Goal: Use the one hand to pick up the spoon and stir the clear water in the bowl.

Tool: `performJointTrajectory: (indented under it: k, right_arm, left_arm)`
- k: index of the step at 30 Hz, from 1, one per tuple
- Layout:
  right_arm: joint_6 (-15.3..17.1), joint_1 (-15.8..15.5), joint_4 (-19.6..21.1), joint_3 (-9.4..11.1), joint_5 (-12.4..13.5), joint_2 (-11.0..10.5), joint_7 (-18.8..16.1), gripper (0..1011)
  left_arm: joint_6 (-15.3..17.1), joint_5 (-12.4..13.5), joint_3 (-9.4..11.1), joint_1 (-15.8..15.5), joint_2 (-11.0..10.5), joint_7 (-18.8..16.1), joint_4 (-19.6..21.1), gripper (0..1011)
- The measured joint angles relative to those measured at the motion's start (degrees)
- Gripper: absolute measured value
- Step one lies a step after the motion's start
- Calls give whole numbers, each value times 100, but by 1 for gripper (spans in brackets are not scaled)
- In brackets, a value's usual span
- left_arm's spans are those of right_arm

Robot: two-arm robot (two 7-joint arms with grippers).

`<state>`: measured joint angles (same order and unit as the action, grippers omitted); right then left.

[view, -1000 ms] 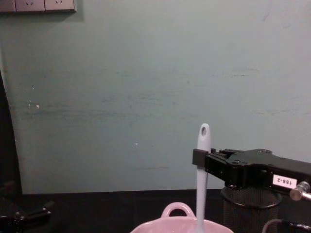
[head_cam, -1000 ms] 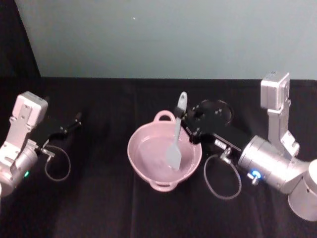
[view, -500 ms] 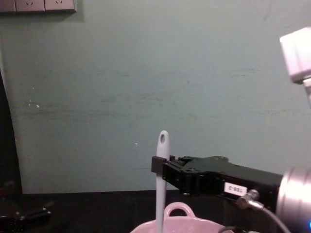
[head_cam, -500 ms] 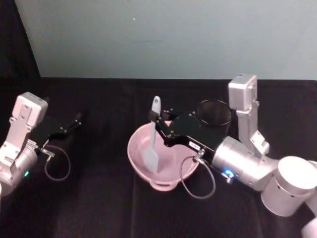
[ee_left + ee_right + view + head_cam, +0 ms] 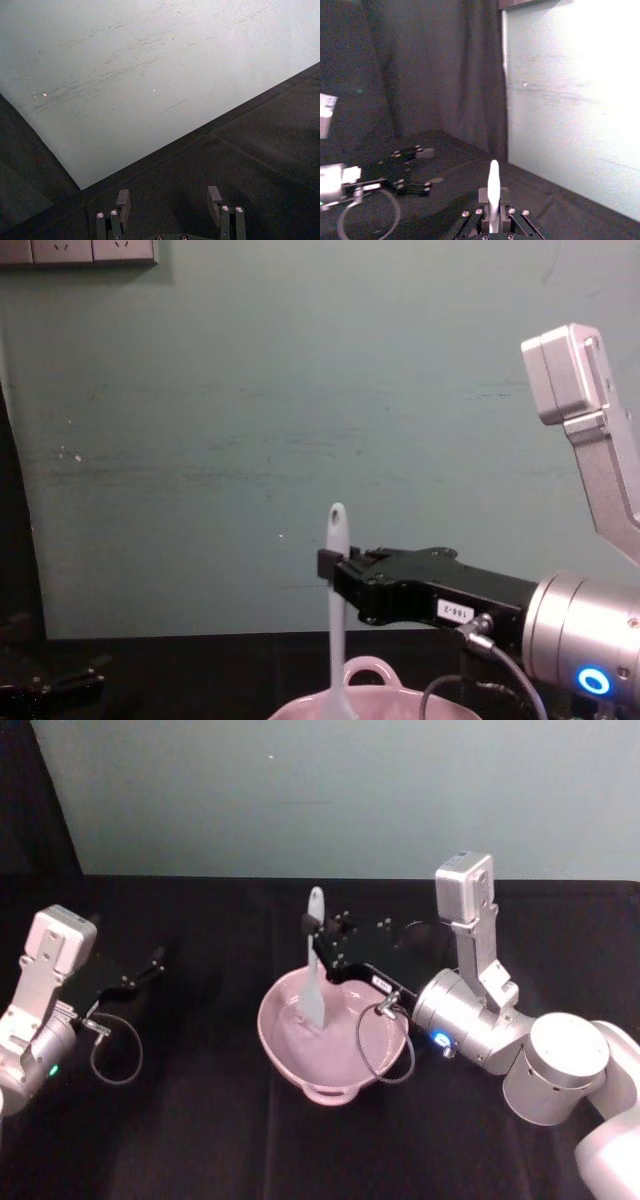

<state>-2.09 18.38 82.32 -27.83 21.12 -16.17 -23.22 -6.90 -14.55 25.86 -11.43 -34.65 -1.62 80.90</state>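
Head view, right tool grasping spoon, head in pink bowl, left tool released.

place: robot lab bench | black cloth table — bare teal wall, wall sockets

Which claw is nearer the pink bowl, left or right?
Right. The right claw holds the spoon over the bowl; the left claw sits apart, well off to its left.

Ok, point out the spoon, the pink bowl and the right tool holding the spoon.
spoon (image 5: 313, 1002), head view, on its flat head.
bowl (image 5: 262, 1018), head view, on the rim at the robot's left.
right tool (image 5: 326, 565), chest view, between its fingertips, at the spoon's handle.
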Motion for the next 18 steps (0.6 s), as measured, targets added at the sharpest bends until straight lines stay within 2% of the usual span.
performJointTrajectory:
  k: [8,10,14,18]
  right_arm:
    - [-178,18,-74,164,-341,11,230,123]
    - [-178,-35,2,227,-476,-46,304,123]
    - [-130,-131,129,288,-551,-136,318,123]
    - [4,-351,425,391,-580,-303,257,123]
  left_arm:
    - [0,0,0,0,0,0,0,1011]
    - [0,0,0,0,0,0,0,1011]
    - [0,0,0,0,0,0,0,1011]
    - [0,0,0,0,0,0,0,1011]
